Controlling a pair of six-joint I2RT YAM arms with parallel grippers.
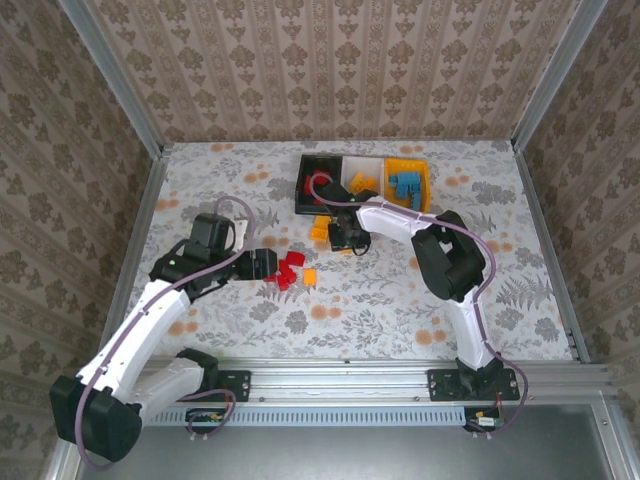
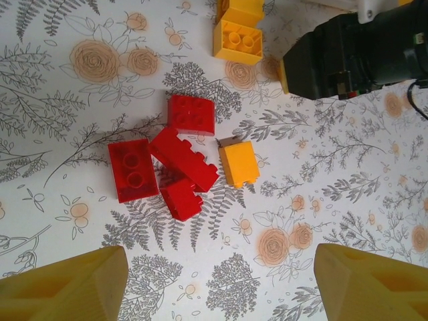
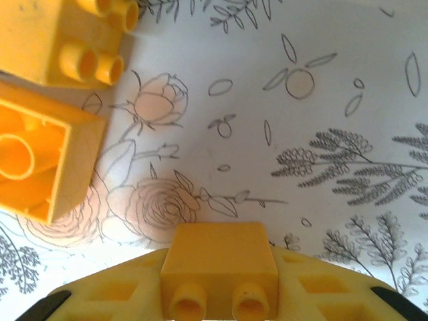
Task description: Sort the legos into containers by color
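Top external view: the left hand (image 1: 262, 265) is raised well above the flowered tabletop (image 1: 400, 300), left of the middle. A small heap of red legos (image 1: 285, 270) lies just in front of it, with a lone orange lego (image 1: 309, 276) just right of the heap. In the left wrist view its yellow fingers (image 2: 63, 287) stand wide apart, released and grasping nothing. Four red bricks lie beyond them, bunched together and touching.

The right hand (image 1: 345, 238) is down at the tabletop farther off, just on the near side of the trays. In the right wrist view it is clenched on a held orange brick (image 3: 219, 264), whose studs point toward the camera. Two loose orange bricks (image 3: 40, 160) lie on the tabletop close by, to the left in that view.

At the far side three trays are joined in a row. The black tray (image 1: 302, 185) on the left has red pieces (image 1: 320, 192) in it. The white tray (image 1: 365, 165) in the middle has orange pieces (image 1: 360, 184). The yellow-orange tray (image 1: 408, 160) on the right has blue pieces (image 1: 405, 183).
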